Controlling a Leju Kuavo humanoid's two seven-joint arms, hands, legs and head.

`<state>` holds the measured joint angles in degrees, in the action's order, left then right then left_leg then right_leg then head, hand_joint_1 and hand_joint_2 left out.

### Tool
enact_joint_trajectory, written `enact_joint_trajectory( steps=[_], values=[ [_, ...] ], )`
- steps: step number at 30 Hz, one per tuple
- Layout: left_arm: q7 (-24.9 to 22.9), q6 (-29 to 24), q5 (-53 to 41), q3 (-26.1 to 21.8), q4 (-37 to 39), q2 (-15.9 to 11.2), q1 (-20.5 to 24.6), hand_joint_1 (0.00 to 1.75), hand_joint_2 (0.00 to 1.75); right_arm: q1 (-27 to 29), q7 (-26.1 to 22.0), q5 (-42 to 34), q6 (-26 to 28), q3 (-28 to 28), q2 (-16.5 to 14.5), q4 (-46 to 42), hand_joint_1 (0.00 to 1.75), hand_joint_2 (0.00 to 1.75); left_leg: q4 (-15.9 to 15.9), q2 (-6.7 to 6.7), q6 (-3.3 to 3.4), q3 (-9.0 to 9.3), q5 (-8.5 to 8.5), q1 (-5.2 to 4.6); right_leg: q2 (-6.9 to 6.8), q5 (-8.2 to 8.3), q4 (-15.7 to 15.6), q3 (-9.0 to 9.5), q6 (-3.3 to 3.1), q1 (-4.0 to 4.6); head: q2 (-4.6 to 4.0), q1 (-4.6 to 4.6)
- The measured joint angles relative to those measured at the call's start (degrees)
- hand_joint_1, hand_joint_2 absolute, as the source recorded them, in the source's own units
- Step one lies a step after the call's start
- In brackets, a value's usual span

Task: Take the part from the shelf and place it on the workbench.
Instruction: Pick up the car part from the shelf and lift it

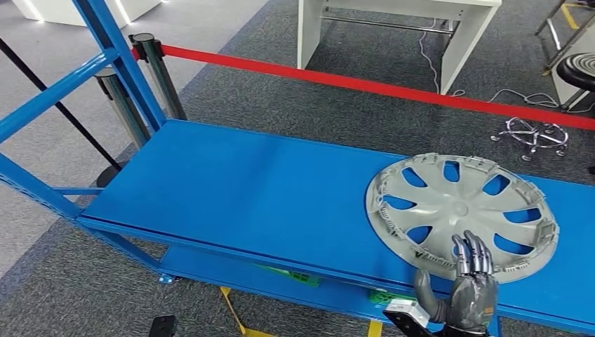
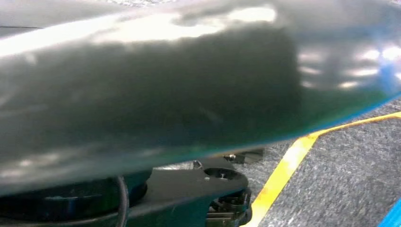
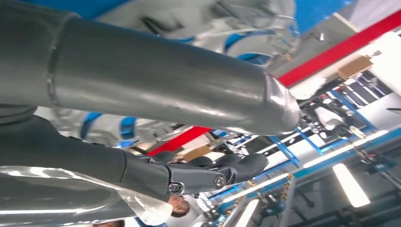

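**Hubcap not yet lifted from the shelf**

Hubcap (image 1: 462, 215) lies flat on the blue shelf (image 1: 238, 186). The right hand (image 1: 469, 289) reaches its near rim, fingers (image 1: 474, 254) extended close together over the edge, apparently no grasp yet. Lifting and carrying remain. The left hand's state cannot be told; its wrist view is blurred.

matt grey plastic wheel cover (image 1: 462, 214), glossy blue metal shelf (image 1: 238, 189)

head view high over shelf (image 1: 231, 189), wrist views close, right shares wheel cover (image 1: 459, 210)
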<state>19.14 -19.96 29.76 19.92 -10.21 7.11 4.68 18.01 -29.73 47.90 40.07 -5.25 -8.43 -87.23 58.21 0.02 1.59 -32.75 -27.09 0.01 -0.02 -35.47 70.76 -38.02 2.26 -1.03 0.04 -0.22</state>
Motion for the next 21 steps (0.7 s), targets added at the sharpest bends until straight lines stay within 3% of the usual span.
enact_joint_trajectory(
  steps=[1,2,3,6,8,11,13,15,16,17,18,21],
  values=[
    [-0.01,-0.01,-0.16,0.17,0.00,0.12,0.01,0.00,0.00,0.50,-0.09,-0.32,-0.02,-0.22,0.01,-0.08,0.00,0.00,0.01,0.05,0.13,0.02,-0.05,-0.19,0.00,-0.78,2.84,-1.41,-0.05,0.01,0.00,-0.02],
    [-0.04,-0.03,-0.29,0.32,0.00,0.23,0.02,0.00,0.00,0.90,-0.16,-0.63,-0.03,-0.37,0.02,-0.21,0.00,0.00,0.02,0.08,0.21,0.05,-0.08,-0.37,0.00,-0.47,3.66,-1.89,-0.15,0.04,0.00,-0.01],
    [-0.09,-0.07,-0.39,0.48,0.00,0.36,0.03,0.00,0.00,1.16,-0.21,-0.86,-0.03,-0.48,0.01,-0.38,0.00,0.00,0.04,0.07,0.25,0.12,-0.09,-0.51,-0.01,0.91,2.23,-1.24,-0.33,0.10,0.00,-0.01],
    [-0.19,-0.24,-0.47,1.00,0.00,0.79,0.14,0.00,0.00,1.39,-0.33,-1.27,-0.01,-0.66,-0.02,-1.14,0.00,0.00,0.25,0.03,0.11,0.27,-0.26,-0.87,-0.08,5.81,-8.70,4.26,-1.12,0.47,0.00,-0.03],
    [-0.19,-0.26,-0.46,1.24,0.00,1.04,0.19,0.00,0.00,1.74,-0.48,-1.26,-0.01,-0.75,-0.07,-1.78,0.00,0.00,0.40,0.04,-0.31,0.14,-0.29,-0.99,-0.05,6.36,-12.11,6.10,-1.38,0.72,0.00,-0.08],
    [-0.21,-0.37,-0.27,1.36,0.00,1.23,0.20,0.00,0.00,2.72,-0.79,-0.64,-0.01,-0.88,-0.27,-2.63,0.00,0.00,0.87,-0.02,-1.06,-0.06,-0.67,-0.84,-0.04,6.73,-12.61,6.42,-1.79,0.58,0.00,-0.13],
    [-0.21,-0.49,-0.02,1.35,0.00,1.24,0.22,0.00,0.00,3.13,-1.00,0.16,0.01,-0.92,-0.69,-3.25,0.00,0.00,4.66,-0.11,-1.82,-1.53,-3.22,-0.63,-0.12,6.95,-12.95,6.64,-2.16,0.28,0.00,-0.35],
    [-0.21,-0.57,0.17,1.34,0.00,1.23,0.16,0.00,0.00,3.55,-1.20,1.12,0.01,-0.94,-1.21,-3.92,0.00,0.00,11.88,-0.12,-2.54,-4.64,-6.78,-0.24,-0.15,6.91,-12.95,6.69,-2.30,0.28,0.00,-0.52],
    [-0.21,-0.61,0.21,1.34,0.00,1.23,0.10,0.00,0.00,3.84,-1.29,1.57,0.01,-0.94,-1.43,-4.22,0.00,0.00,14.75,-0.12,-2.77,-5.91,-7.70,-0.07,-0.16,6.90,-12.95,6.71,-2.32,0.29,0.00,-0.51],
    [-0.19,-0.67,0.26,1.34,0.00,1.23,0.04,0.00,0.00,4.16,-1.36,1.90,0.01,-0.94,-1.66,-4.54,0.00,0.00,15.91,-0.12,-2.93,-6.43,-7.57,0.09,-0.15,6.87,-12.94,6.74,-2.33,0.29,0.00,-0.52],
    [-0.15,-0.73,0.33,1.34,0.00,1.23,0.00,0.00,0.00,4.47,-1.41,2.15,0.01,-0.93,-1.91,-4.88,0.00,0.00,14.94,-0.12,-3.01,-5.96,-6.38,0.24,-0.12,6.85,-12.93,6.81,-2.32,0.28,0.00,-0.52],
    [-0.04,-1.04,0.66,1.32,0.00,1.22,0.02,0.00,0.00,5.06,-1.58,2.62,0.01,-0.89,-2.71,-6.07,0.00,0.00,4.37,-0.13,-2.81,-0.97,-1.16,0.43,0.02,6.64,-12.85,7.08,-2.04,0.33,0.00,-0.51]
  ],
)
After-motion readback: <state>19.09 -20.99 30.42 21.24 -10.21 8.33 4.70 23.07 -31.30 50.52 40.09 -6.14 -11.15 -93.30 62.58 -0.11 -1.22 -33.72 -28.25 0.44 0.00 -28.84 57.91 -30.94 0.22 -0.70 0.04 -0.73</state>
